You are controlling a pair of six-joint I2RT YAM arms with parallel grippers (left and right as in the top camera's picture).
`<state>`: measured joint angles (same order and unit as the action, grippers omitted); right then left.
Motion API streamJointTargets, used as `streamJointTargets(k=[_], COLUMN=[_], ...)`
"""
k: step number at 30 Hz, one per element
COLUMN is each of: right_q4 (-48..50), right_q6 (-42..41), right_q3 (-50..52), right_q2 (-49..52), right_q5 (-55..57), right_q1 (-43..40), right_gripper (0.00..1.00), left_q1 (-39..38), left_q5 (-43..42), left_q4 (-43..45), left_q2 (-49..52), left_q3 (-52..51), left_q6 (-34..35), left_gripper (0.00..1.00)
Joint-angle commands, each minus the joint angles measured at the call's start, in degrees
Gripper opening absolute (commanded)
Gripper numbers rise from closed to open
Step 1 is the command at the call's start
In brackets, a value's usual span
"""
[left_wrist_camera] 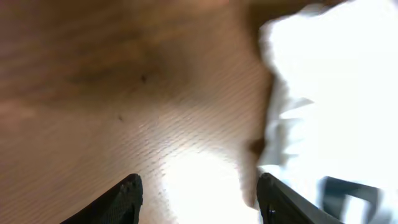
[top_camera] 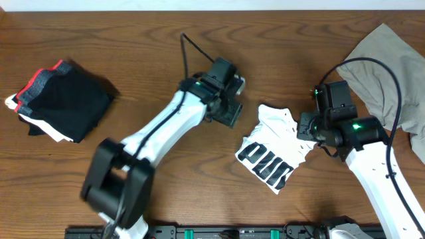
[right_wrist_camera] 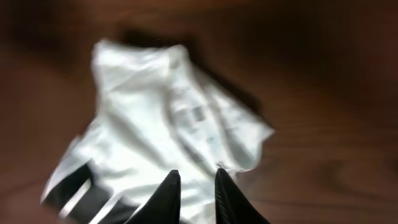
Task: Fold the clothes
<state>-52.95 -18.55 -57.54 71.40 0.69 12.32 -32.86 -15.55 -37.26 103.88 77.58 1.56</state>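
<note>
A white shirt with black lettering (top_camera: pixel 272 149) lies crumpled on the wooden table, right of centre. It also shows in the left wrist view (left_wrist_camera: pixel 336 93) and the right wrist view (right_wrist_camera: pixel 155 124). My left gripper (top_camera: pixel 229 113) is partly open (left_wrist_camera: pixel 199 190) over bare wood just left of the shirt's edge. Its right finger is next to the cloth. My right gripper (top_camera: pixel 307 129) is at the shirt's right edge. Its fingers (right_wrist_camera: pixel 198 177) are nearly together with nothing between them.
A beige garment (top_camera: pixel 392 73) lies spread at the back right corner, under the right arm's cable. A stack of folded dark clothes with red and white edges (top_camera: pixel 60 103) sits at the left.
</note>
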Motion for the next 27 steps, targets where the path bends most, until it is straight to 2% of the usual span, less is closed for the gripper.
streamJointTargets(k=[1, 10, 15, 22, 27], right_q4=[-1.38, -0.61, 2.29, 6.84, 8.48], right_q6=[7.93, 12.63, 12.63, 11.13, 6.75], right_q3=[-0.04, 5.03, 7.04, 7.08, 7.08], right_q2=[0.5, 7.41, 13.84, 21.0, 23.1], right_q5=[-12.17, -27.08, -28.13, -21.31, -12.59], right_q1=[-0.5, -0.26, -0.26, -0.37, -0.61], right_gripper=[0.17, 0.15, 0.16, 0.15, 0.17], left_q1=[-1.22, -7.54, -10.27, -9.94, -8.76], left_q5=[-6.49, -14.47, -14.27, -4.76, -4.5], left_q4=[-1.42, -3.17, -2.19, 0.9, 3.78], left_q2=[-1.05, 0.94, 2.6, 8.92, 14.03], left_q3=[0.13, -1.97, -2.54, -2.54, -2.54], left_q6=[1.01, 1.31, 1.09, 1.88, 6.27], left_gripper=[0.61, 0.56, 0.56, 0.56, 0.56])
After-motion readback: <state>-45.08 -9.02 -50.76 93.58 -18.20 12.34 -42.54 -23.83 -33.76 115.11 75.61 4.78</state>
